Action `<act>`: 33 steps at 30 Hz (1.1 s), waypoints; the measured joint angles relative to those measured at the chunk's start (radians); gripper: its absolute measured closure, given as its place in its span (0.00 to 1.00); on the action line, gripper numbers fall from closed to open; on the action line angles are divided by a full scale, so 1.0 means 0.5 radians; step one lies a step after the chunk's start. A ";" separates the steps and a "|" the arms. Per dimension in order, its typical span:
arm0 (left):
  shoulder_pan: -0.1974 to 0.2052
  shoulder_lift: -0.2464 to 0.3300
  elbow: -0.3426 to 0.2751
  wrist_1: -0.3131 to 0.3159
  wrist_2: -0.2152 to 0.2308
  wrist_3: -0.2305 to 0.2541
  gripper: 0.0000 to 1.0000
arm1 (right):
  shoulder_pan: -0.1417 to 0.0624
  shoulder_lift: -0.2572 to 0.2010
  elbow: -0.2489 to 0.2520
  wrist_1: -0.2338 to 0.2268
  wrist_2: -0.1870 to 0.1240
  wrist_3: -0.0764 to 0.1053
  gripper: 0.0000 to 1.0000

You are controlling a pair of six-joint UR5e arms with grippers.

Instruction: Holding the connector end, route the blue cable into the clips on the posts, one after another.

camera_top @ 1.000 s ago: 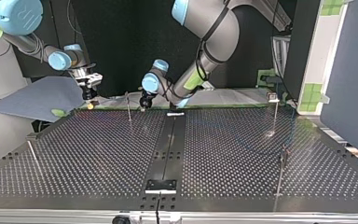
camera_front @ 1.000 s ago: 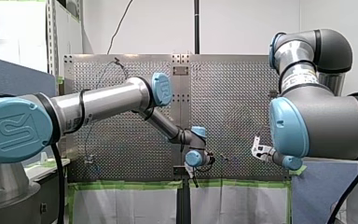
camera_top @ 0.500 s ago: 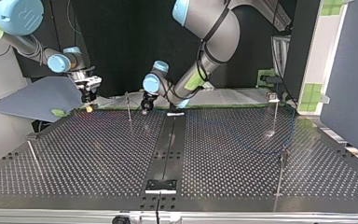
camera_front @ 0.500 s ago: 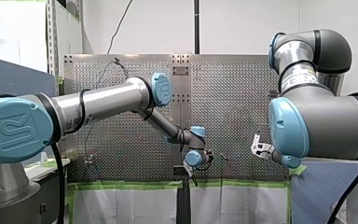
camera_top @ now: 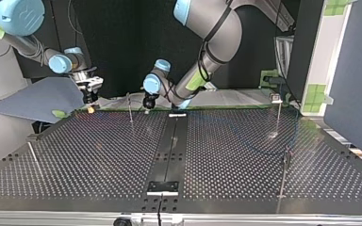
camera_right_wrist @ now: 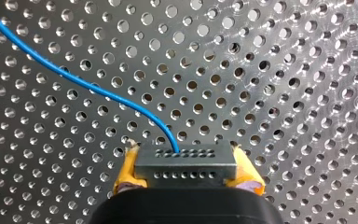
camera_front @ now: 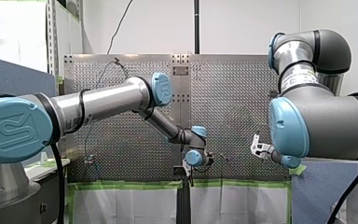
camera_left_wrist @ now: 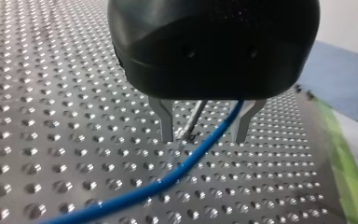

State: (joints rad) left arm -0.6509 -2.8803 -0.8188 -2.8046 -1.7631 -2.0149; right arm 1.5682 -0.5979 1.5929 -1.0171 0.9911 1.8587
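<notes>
Front: left gripper low at mid table, right gripper toward the table's right side; top: left gripper just beside a thin post. Left wrist: metal fingers spread, blue cable running loose between them over the table. Right wrist: yellow pads pinching the grey connector, cable curving out of it across the table.

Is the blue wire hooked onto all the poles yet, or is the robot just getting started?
Done: my right gripper is shut on the grey connector, the blue cable running out of it. In hand: my left gripper is open around the cable, close to a thin post. Left: no view shows the cable clipped to a post, so the routing seems mostly ahead.
</notes>
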 joint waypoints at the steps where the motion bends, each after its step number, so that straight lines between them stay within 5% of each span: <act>1: -0.002 0.000 0.000 -0.003 0.013 0.024 0.21 | 0.000 0.000 0.000 0.000 0.000 0.001 1.00; 2: -0.004 0.000 0.000 -0.005 0.025 0.042 0.21 | 0.000 0.000 0.000 0.000 0.000 0.001 1.00; 4: -0.010 -0.001 0.000 -0.011 0.048 0.088 0.00 | 0.000 0.002 0.000 0.000 0.000 0.001 1.00; 17: -0.028 0.008 0.000 -0.218 -0.052 0.311 0.00 | 0.003 0.007 0.000 0.001 0.000 -0.001 1.00; 23: -0.016 0.013 -0.002 -0.346 0.056 0.276 0.00 | 0.002 0.010 0.001 0.015 0.000 -0.005 1.00; 33: -0.057 0.099 -0.085 -0.448 0.253 0.414 0.00 | -0.002 0.018 0.001 0.036 0.005 -0.026 1.00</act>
State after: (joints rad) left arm -0.6796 -2.8308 -0.8614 -3.0287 -1.6368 -1.8080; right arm 1.5674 -0.5887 1.5932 -0.9990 0.9936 1.8455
